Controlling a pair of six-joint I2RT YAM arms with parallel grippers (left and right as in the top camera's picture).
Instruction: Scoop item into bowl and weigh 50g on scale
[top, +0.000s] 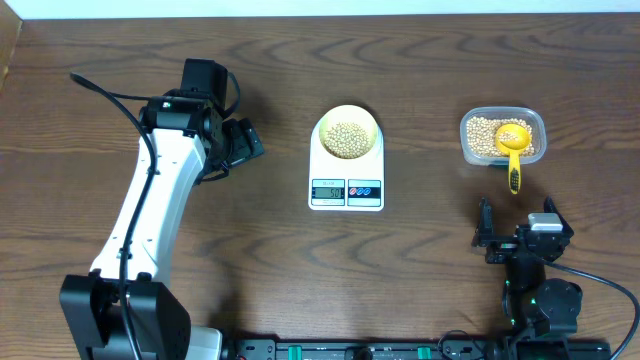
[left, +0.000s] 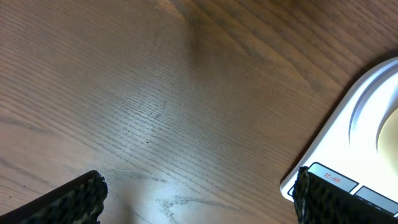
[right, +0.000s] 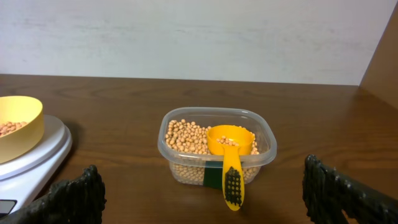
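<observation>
The white scale (top: 322, 168) stands mid-table with the pale yellow bowl (top: 324, 124) on its platform. Tan beans (top: 347, 139) lie in the bowl. To the right, a clear tub (top: 535, 128) holds more beans (right: 185, 137), and a bright yellow scoop (right: 231, 149) rests in it with its handle over the near rim. My left gripper (top: 252, 143) is open over bare wood left of the scale (left: 348, 118), fingers (left: 71, 200) wide apart. My right gripper (top: 512, 232) is open near the front edge, facing the tub, nothing between its fingers (right: 348, 194).
The bowl (right: 25, 127) and scale (right: 37, 157) show at the left edge of the right wrist view. A pale wall runs behind the table's far edge. The left arm's white link (top: 150, 215) stretches over the left side of the table.
</observation>
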